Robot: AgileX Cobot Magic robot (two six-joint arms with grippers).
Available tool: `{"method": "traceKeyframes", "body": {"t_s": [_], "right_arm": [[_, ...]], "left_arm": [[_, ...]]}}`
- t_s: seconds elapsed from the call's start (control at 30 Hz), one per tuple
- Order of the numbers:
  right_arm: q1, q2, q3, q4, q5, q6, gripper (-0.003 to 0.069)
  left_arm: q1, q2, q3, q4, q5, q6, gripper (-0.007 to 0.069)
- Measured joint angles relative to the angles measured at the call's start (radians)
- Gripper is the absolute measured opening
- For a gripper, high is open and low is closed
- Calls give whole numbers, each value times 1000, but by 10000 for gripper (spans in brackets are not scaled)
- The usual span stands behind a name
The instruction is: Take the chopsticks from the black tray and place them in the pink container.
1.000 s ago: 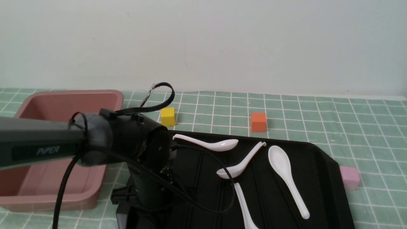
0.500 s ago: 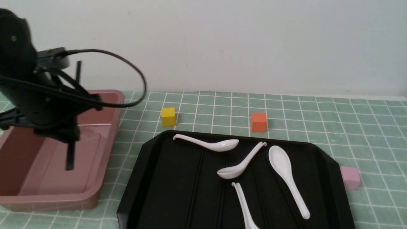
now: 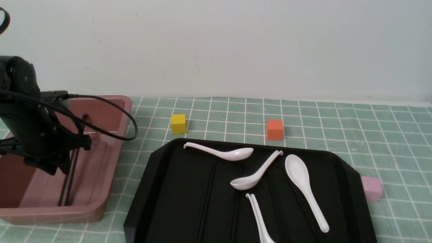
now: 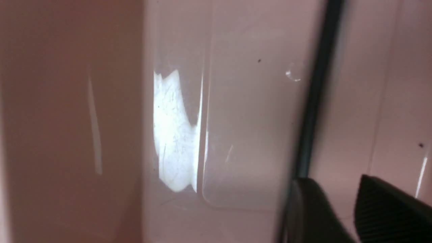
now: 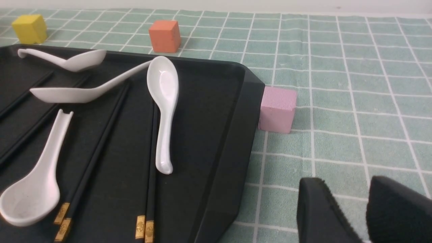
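A pair of thin black chopsticks (image 3: 71, 168) stands steeply tilted inside the pink container (image 3: 113, 103), its lower ends on the floor by the near wall. My left gripper (image 3: 54, 165) hangs in the tub just left of them. In the left wrist view the left gripper (image 4: 337, 184) is open, with pink floor showing between the fingers, and one chopstick (image 4: 314, 101) runs past the outside of one finger. Four more pairs of chopsticks (image 5: 98, 152) lie in the black tray (image 3: 162, 189). My right gripper (image 5: 344, 184) is open over the cloth, beside the tray's rim (image 5: 216, 141), holding nothing.
Several white soup spoons (image 3: 305, 182) lie on the tray. A yellow cube (image 3: 178, 123) and an orange cube (image 3: 274, 129) sit behind it; a pale-pink cube (image 3: 371, 188) touches its right edge. A green checked cloth (image 3: 388, 135) covers the table.
My left arm swung from the tray to the pink container carrying the chopsticks, then came down. The sticks now rest on the tub floor, and the arm sits lower.
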Motion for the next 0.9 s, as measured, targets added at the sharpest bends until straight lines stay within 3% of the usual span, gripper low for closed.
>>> {"method": "traceKeyframes", "body": {"t_s": [0.1,0.2,0.3,0.33,0.5,0.83,0.9], "right_arm": [[0,0,0,0,0,0,240],[0,0,0,0,0,0,240],[0,0,0,0,0,0,240],[0,0,0,0,0,0,240],[0,0,0,0,0,0,240],[0,0,0,0,0,0,240],[0,0,0,0,0,0,240]], "left_arm": [[0,-2,-1,-1,35,-2,337],[0,-29,-2,-8,76,-3,358],[0,-76,-2,-17,115,-3,314],[0,-129,-2,-48,160,-3,237],[0,-323,39,-226,255,55,1],[0,-871,414,-507,154,312,-13],[0,-1057,563,-639,88,414,-13]]}}
